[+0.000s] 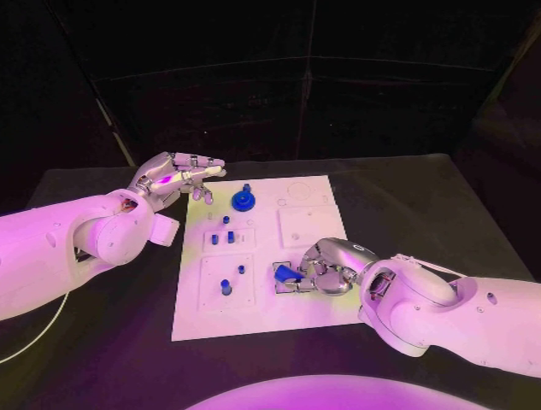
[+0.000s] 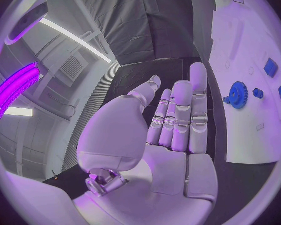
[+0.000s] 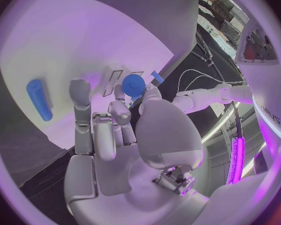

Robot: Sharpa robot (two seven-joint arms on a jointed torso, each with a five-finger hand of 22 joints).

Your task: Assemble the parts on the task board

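From the head view, my right hand sits on the near right part of the task board, fingers curled round a small blue part. My right wrist view adds what the head camera hides: a round blue piece pinched at my fingertips, and a blue cylindrical peg on the board beside them, apart from my hand.

My left hand hovers at the board's far left corner, above the black bench. The left wrist view shows its fingers straight, side by side and holding nothing (palm bare), with the blue gear just beyond them on the board.

Counted in the head view: one blue gear with a knob on top, three small blue pegs clustered mid-board, two more in the near left recess, and the one in my right hand.
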